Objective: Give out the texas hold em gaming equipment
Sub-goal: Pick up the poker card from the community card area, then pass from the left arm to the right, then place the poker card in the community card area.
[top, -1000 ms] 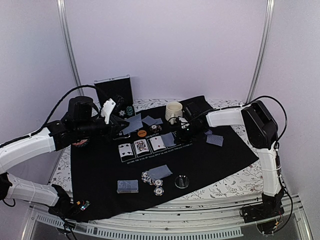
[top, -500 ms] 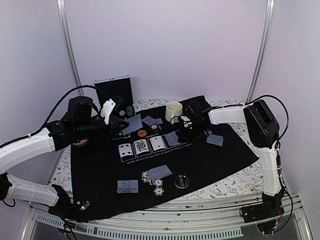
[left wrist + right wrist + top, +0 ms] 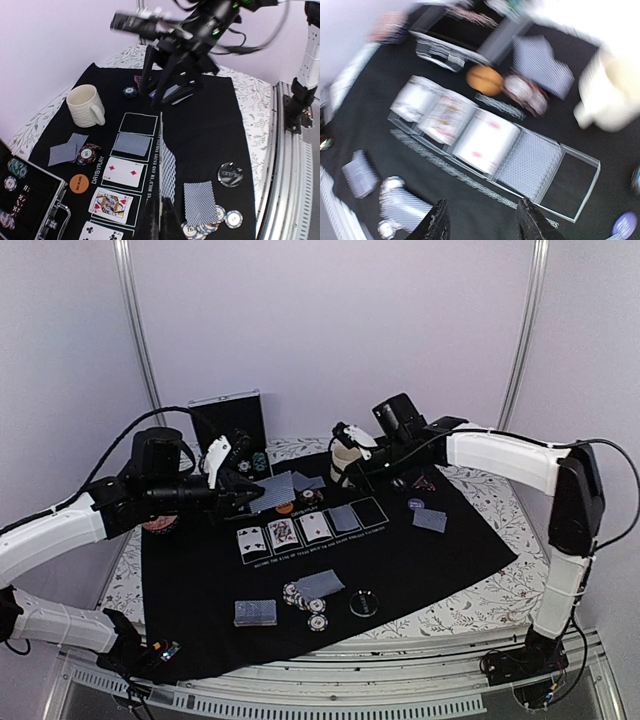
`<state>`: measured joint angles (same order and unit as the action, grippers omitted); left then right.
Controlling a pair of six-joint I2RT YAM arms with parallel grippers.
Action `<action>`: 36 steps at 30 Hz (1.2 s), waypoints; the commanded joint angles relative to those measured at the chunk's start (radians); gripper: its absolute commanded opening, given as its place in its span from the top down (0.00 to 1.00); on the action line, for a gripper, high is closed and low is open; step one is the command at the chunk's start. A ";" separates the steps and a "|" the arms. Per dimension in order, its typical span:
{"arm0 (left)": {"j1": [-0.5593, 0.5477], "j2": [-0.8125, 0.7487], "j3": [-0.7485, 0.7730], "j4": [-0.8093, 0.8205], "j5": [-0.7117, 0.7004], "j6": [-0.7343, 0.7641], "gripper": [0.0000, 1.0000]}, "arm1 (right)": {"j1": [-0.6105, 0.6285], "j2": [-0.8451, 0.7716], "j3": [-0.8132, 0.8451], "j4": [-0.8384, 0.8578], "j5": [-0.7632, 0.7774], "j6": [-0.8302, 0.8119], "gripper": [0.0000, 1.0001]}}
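Left gripper point(image 3: 160, 212) is clenched on one card point(image 3: 169, 172), held off the mat point(image 3: 440, 560) and edge-on to its wrist camera. Right gripper point(image 3: 484, 212) is spread with nothing between its fingers, raised above the mat near the mug point(image 3: 346, 462). Centre row: three face-up cards point(image 3: 283, 531), one face-down card point(image 3: 343, 519), and a bare end slot point(image 3: 372, 512). Orange disc point(image 3: 284, 507) lies just beyond the row, purple disc point(image 3: 416, 504) to its right. Chips point(image 3: 303, 596), deck point(image 3: 255, 612) and dark disc point(image 3: 364, 602) lie near the mat's near edge. There is bare mat between row and chips, and toward the right corner. Case point(image 3: 228, 420) stands at the far-left edge.
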<state>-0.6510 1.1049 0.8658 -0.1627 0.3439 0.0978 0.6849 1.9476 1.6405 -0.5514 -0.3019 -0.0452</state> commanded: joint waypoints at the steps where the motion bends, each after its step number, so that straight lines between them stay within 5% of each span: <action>1: -0.027 -0.025 0.053 -0.040 0.126 0.050 1.00 | 0.195 -0.272 -0.129 0.230 -0.167 -0.339 0.47; 5: -0.070 -0.025 0.083 -0.090 0.163 0.113 1.00 | 0.249 -0.320 -0.151 0.312 -0.174 -0.402 0.44; 13: -0.116 -0.039 0.092 -0.109 0.164 0.142 1.00 | 0.305 -0.253 -0.053 0.212 -0.150 -0.427 0.44; 15: -0.119 -0.046 0.087 -0.109 0.179 0.148 1.00 | 0.306 -0.248 -0.045 0.207 -0.137 -0.424 0.53; 19: -0.125 -0.061 0.084 -0.107 0.178 0.165 1.00 | 0.305 -0.254 -0.052 0.208 -0.118 -0.400 0.96; 23: -0.124 -0.065 0.080 -0.106 0.130 0.162 0.98 | 0.305 -0.282 -0.085 0.225 -0.108 -0.355 0.99; 26: -0.124 -0.048 0.078 -0.104 0.060 0.128 0.39 | 0.277 -0.307 -0.138 0.277 -0.040 -0.290 0.99; 28: -0.122 -0.044 0.074 -0.090 -0.090 0.077 0.16 | 0.207 -0.321 -0.203 0.350 0.014 -0.136 0.99; 32: -0.105 -0.046 0.045 -0.056 -0.392 0.031 0.02 | -0.027 -0.325 -0.429 0.540 0.094 0.384 0.99; 36: -0.071 -0.045 0.045 -0.077 -0.411 0.005 0.02 | -0.149 -0.252 -0.597 0.732 0.167 0.737 0.99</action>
<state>-0.7486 1.0557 0.9237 -0.2489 0.0692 0.1513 0.6357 1.6329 1.1793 -0.0227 -0.2672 0.2127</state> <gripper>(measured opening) 0.980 0.015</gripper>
